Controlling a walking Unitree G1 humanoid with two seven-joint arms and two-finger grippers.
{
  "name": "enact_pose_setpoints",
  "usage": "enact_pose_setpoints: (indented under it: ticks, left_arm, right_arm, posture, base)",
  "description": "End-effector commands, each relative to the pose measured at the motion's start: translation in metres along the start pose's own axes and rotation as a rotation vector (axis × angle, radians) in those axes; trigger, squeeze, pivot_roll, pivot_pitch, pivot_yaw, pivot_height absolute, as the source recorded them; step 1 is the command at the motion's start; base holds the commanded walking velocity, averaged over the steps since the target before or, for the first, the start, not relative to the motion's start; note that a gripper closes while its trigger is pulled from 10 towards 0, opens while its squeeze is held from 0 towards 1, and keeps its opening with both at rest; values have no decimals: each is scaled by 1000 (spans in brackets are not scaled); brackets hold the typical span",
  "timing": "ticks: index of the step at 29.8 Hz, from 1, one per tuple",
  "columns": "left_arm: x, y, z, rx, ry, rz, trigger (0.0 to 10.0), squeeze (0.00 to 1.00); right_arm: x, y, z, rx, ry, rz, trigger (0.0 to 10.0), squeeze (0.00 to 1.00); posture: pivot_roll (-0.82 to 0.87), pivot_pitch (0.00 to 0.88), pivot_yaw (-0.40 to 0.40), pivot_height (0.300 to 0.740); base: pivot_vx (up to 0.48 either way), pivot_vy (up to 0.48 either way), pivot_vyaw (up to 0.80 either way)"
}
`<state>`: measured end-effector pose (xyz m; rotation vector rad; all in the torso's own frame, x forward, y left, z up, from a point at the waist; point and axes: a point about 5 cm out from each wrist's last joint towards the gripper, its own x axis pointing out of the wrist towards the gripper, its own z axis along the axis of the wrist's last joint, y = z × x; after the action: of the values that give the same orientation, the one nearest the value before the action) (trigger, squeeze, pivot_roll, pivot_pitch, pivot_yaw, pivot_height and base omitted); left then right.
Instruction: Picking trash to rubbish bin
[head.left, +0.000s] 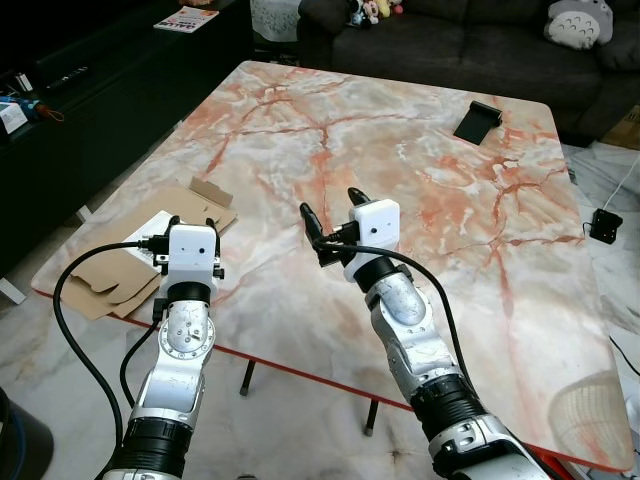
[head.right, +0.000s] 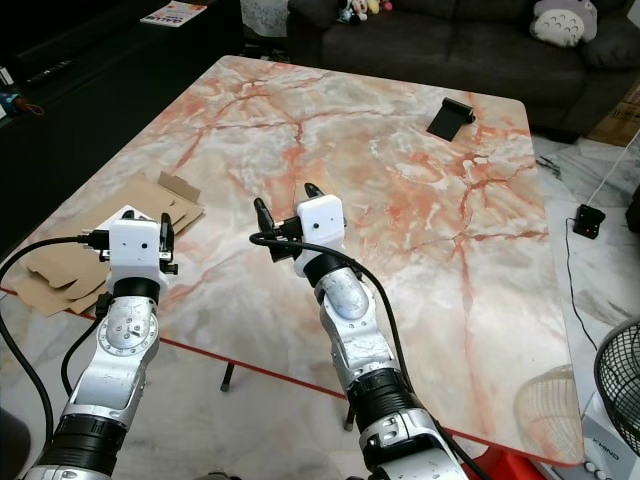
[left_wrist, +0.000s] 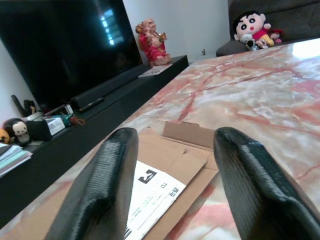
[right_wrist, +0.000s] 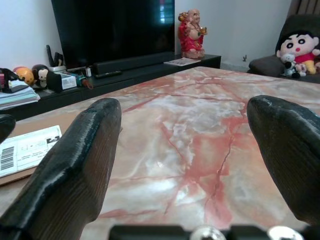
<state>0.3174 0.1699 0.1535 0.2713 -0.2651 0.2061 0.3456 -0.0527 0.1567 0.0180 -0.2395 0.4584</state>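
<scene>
Both silver arms reach over the near edge of the pink-veined marble worktop (head.left: 420, 180), the left claw (head.left: 190, 222) spread wide just above the flattened brown cardboard box with a white shipping label (head.left: 135, 262), the right claw (head.left: 330, 208) even wider over bare marble beside it. The cardboard lies flat at the worktop's near left corner, partly overhanging; a clean pick likely means lowering one finger under that overhanging edge. Farther off sits a small black stand (head.left: 478, 120).

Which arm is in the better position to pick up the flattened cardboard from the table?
The left. The left gripper hovers right over the flattened cardboard at the table's left edge, jaws open toward it. The right gripper, also open, hangs over bare marble farther right.
</scene>
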Motion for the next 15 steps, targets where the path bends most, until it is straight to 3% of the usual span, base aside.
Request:
enact_pose_setpoints:
  ticks: [1,11,15]
  left_arm:
    - [0,1,-1,-1,5,-1,10000,1000]
    - [5,5,-5,36,32,-39,10000,1000]
    - [12,13,-9,188,73,-55,10000,1000]
  right_arm:
    - [1,1,1,1,2,5,10000,0]
    - [0,3,-2,0,18,17,10000,0]
    - [-1,3,-3,2,23,20,10000,0]
  posture:
    - [149,119,-17,740]
    - [154,139,-20,740]
    - [154,143,-21,740]
  base:
    - [0,0,0]
    - [0,0,0]
    - [0,0,0]
